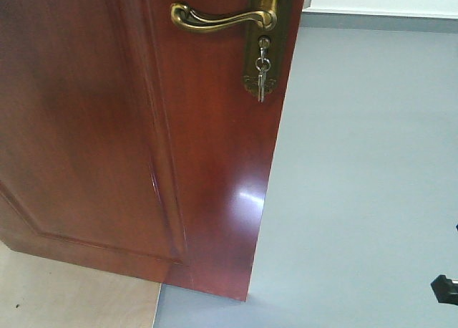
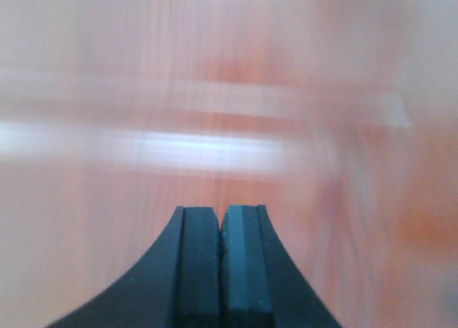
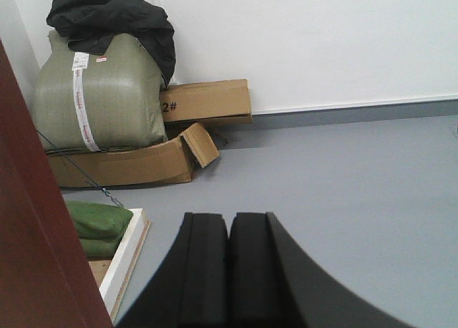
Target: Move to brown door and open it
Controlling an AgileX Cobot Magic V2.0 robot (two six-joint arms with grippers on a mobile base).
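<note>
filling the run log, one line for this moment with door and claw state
brown door: ajar | handle: untouched | keys: in lock | left claw: shut, empty | right claw: shut, empty

Green sack atop cardboard boxes

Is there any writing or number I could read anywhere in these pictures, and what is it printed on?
"2#": black marking on the flat brown cardboard box against the white wall.
Red print on the white tape around the green woven sack: too small to read.
Glossy reddish-brown wooden door, curved brass lever handle and small keys: no text visible.
</note>
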